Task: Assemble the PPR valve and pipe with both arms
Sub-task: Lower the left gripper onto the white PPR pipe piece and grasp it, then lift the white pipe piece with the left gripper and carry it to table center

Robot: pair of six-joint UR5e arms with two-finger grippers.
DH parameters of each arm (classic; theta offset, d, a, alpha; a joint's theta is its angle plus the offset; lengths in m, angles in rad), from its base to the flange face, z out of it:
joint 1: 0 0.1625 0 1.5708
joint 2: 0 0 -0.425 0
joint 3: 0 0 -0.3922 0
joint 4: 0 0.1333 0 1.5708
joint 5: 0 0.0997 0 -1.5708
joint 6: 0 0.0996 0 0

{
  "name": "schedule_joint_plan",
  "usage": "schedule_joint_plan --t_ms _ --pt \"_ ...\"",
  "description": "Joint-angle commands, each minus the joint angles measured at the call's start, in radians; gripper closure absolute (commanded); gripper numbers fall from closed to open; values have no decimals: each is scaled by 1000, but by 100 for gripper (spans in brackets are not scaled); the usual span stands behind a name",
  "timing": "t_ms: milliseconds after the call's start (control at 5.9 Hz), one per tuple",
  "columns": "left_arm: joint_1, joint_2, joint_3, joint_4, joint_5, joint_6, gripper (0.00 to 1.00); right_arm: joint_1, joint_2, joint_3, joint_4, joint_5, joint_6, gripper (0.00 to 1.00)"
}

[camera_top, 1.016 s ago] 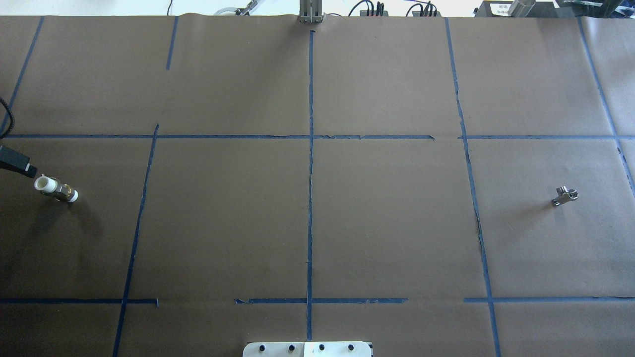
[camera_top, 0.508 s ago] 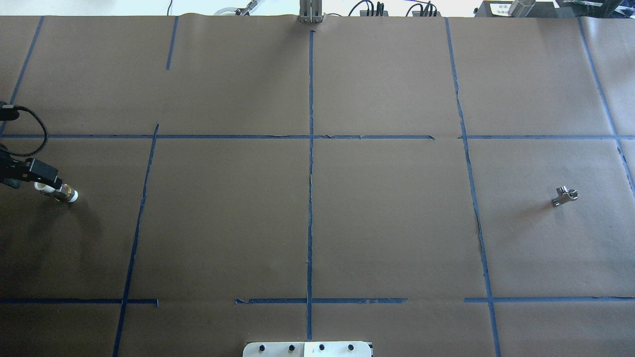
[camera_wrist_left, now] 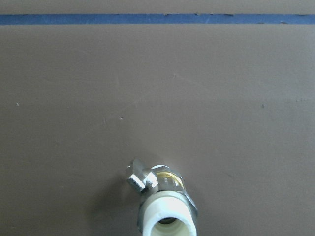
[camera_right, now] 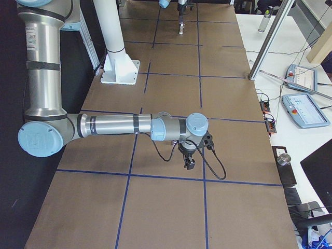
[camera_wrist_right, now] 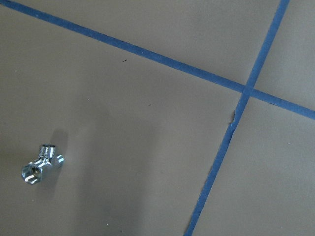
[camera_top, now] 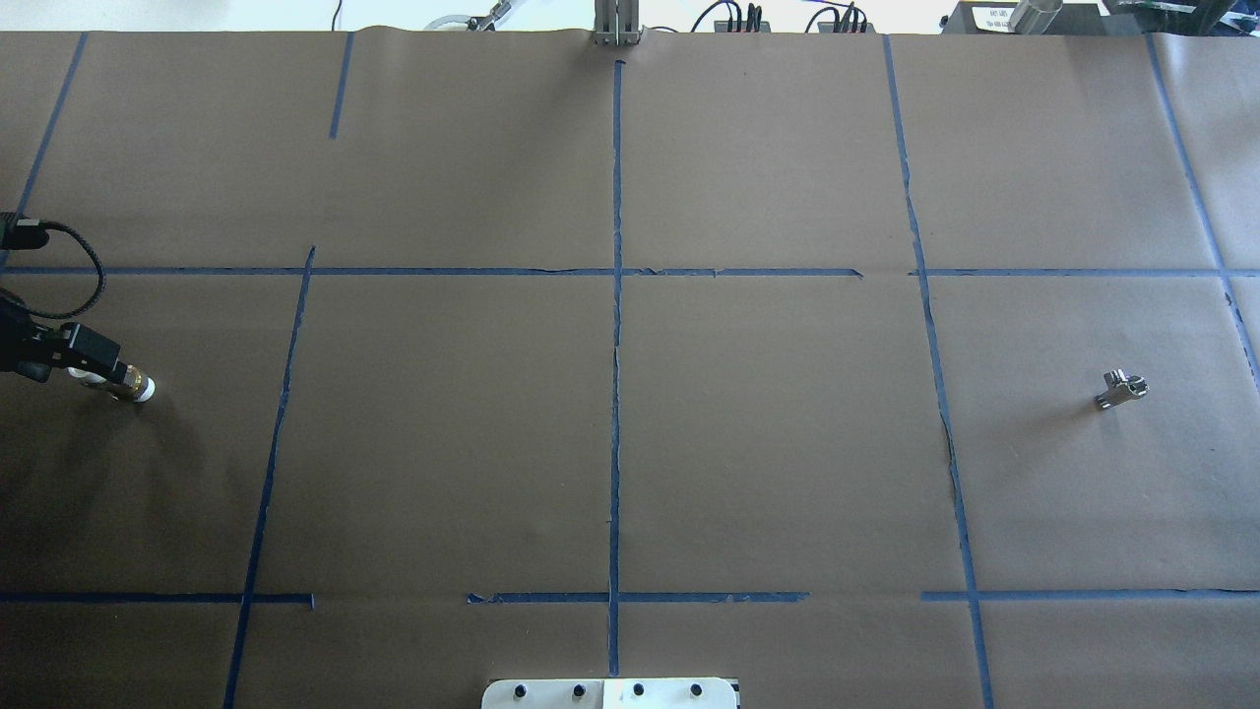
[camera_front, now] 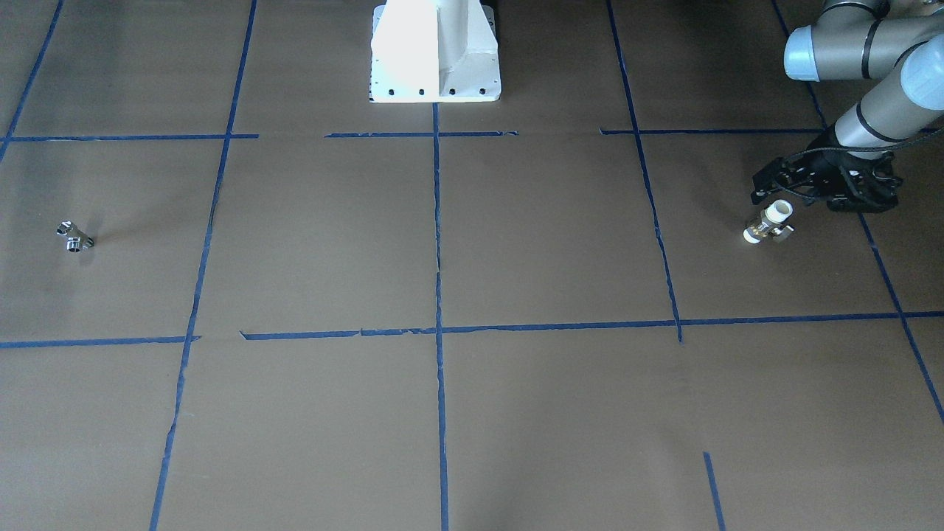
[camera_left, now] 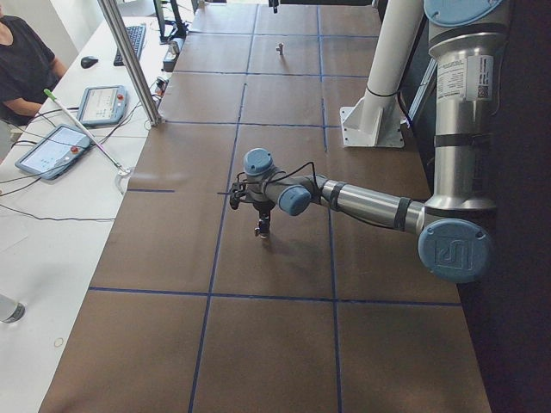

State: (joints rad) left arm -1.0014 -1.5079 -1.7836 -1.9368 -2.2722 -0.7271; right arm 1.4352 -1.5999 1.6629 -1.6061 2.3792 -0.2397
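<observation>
The PPR valve [camera_top: 126, 381] lies on the brown table at the far left, white ends and brass middle; it also shows in the front-facing view [camera_front: 768, 223] and at the bottom of the left wrist view [camera_wrist_left: 165, 206]. My left gripper [camera_front: 783, 192] hovers just over its rear white end, jaws apparently open, holding nothing. The chrome pipe [camera_top: 1120, 389] lies alone at the far right and shows in the right wrist view [camera_wrist_right: 41, 164]. My right gripper [camera_right: 189, 162] shows in the exterior right view and at the top edge of the left view, hanging low above the table; I cannot tell whether it is open.
Blue tape lines divide the brown paper into squares. The white pedestal [camera_front: 435, 51] stands at the robot's side of the table. Tablets and cables [camera_right: 301, 104] lie beyond the table's far edge, where a person [camera_left: 21, 64] sits.
My left gripper has moved in from the left edge and now covers the valve's rear white end. The valve and the pipe have not moved.
</observation>
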Motion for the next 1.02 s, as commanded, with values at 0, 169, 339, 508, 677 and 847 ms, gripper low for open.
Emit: schedule_joint_plan --t_ms 0,169,339,508,677,847 --pt "0 -14 19 1 2 2 24 -1 0 0 0 0 0 0" --pt "0 -14 21 1 8 3 50 -1 -2 0 0 0 -1 0" --pt "1 -14 21 1 7 3 88 -1 -2 0 2 0 -1 0" --pt "0 -17 16 1 6 2 100 -1 -2 0 2 0 -1 0" --pt "-2 -32 -35 9 -4 -15 100 -1 -2 0 2 0 0 0" --pt "0 -78 -63 22 -1 -65 100 -2 -2 0 2 0 0 0"
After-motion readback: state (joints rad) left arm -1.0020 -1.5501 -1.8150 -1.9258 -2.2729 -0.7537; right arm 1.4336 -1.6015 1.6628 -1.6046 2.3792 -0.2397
